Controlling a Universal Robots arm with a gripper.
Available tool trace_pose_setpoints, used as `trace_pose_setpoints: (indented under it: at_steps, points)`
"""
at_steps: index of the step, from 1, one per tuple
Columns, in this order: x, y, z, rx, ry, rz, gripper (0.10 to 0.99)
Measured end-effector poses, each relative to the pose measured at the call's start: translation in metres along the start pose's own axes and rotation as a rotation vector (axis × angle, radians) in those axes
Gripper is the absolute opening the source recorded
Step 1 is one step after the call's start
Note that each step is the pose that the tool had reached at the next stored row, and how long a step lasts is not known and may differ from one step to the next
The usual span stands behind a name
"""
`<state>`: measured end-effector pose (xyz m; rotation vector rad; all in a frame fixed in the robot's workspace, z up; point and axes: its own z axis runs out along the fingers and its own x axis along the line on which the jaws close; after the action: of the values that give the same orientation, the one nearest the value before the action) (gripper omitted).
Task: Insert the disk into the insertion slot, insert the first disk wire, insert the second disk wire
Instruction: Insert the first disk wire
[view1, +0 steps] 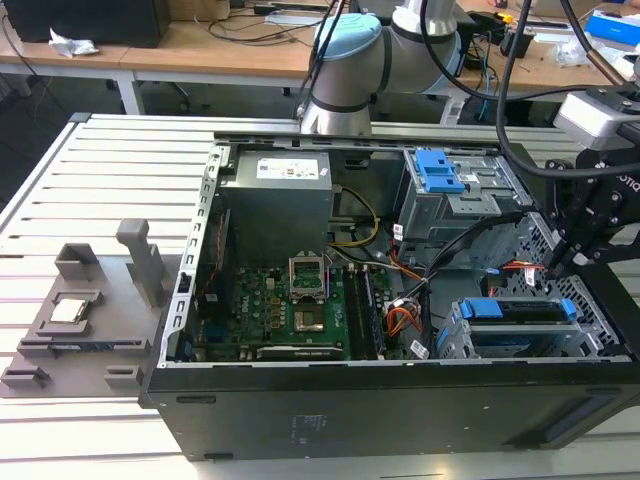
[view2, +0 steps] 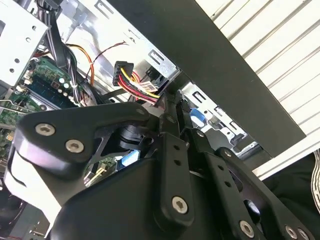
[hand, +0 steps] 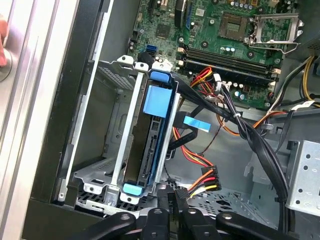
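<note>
Lit evenly, bright on the slatted table (view1: 60, 180). Shadowed deep inside the computer case (view1: 400, 420). Washed out white along the slats in the second wrist view.

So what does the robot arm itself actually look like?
The arm is silver-grey tubing with rounded joints under pale blue caps. Black cables hang alongside it. The end effector is black, built of flat linked bars dotted with silver screws. In the exterior view, a light grey box sits above it.
</note>
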<state>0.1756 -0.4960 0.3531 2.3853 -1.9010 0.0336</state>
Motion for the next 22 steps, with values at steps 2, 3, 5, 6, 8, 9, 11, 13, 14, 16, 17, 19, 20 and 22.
trace_pose_setpoints:
  at_steps: [2,3,5,6,8,9,11,13,14,16,17,19,20,22]
  points:
    - [0.0,0.0,0.0,0.0,0.0,0.0,0.169]
    - [0.0,0.0,0.0,0.0,0.0,0.0,0.169]
    - [0.0017,0.0031,0.0004,0.0,-0.0003,0.0,0.169]
    - [0.0032,0.0051,0.0006,0.0,0.0001,0.0,0.169]
    - [0.0126,0.0119,0.0019,0.0,-0.0001,0.0,0.169]
    - [0.0155,0.0139,0.0023,0.0,0.0,0.0,0.169]
    - [0.0206,0.0192,0.0037,0.0,-0.0004,0.0,0.169]
    - [0.0205,0.0197,0.0048,-0.001,-0.001,0.017,0.169]
    - [0.0205,0.0197,0.0055,-0.002,-0.002,0.034,0.169]
    - [0.0203,0.0195,0.0081,-0.008,-0.0062,0.106,0.169]
    - [0.0202,0.0195,0.0089,-0.01,-0.0077,0.136,0.169]
    - [0.0201,0.0195,0.0099,-0.014,-0.0105,0.183,0.169]
    - [0.0203,0.0195,0.0101,-0.014,-0.0112,0.188,0.169]
    - [0.0214,0.0202,0.0102,-0.014,-0.0112,0.191,0.169]
